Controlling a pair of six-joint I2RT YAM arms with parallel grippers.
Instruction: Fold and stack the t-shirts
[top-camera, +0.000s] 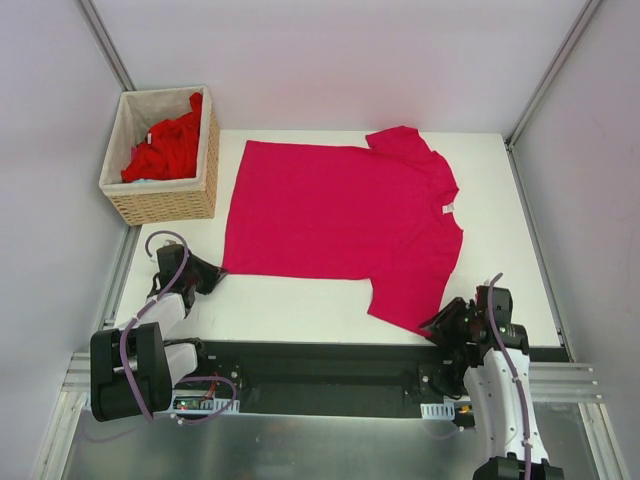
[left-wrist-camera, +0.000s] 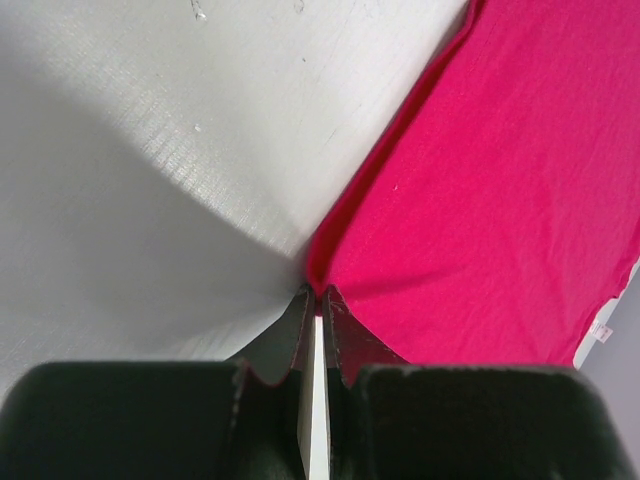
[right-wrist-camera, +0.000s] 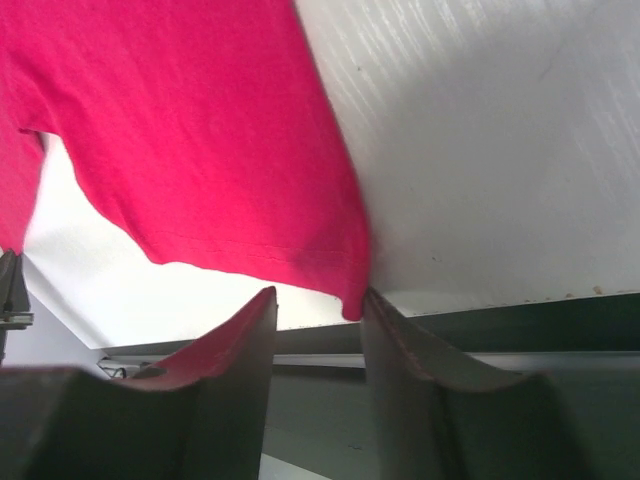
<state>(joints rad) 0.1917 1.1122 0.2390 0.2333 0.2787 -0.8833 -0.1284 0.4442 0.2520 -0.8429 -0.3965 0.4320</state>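
Near edge, 7 o'clock: left gripper (left-wrist-camera: 315, 297), jaws pinched on the hem corner of the magenta-crimson cotton t-shirt (top-camera: 340, 210). 5 o'clock: right gripper (right-wrist-camera: 318, 296), jaws parted at the sleeve tip, contact unclear. The shirt lies flat on the white table (top-camera: 300, 305). 10 o'clock, far: rectangular woven wicker basket (top-camera: 165, 205) holding crumpled bright red shirts (top-camera: 165, 145). Risk: if the right jaws close short of the sleeve, a one-sided lift would skew the fold.

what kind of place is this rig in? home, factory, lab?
Most likely a lab test cell, not a home: a white table boxed in by blank panels and aluminium rails, two robot arms bolted at its near edge, and staged laundry, a magenta t-shirt spread flat beside a wicker basket.
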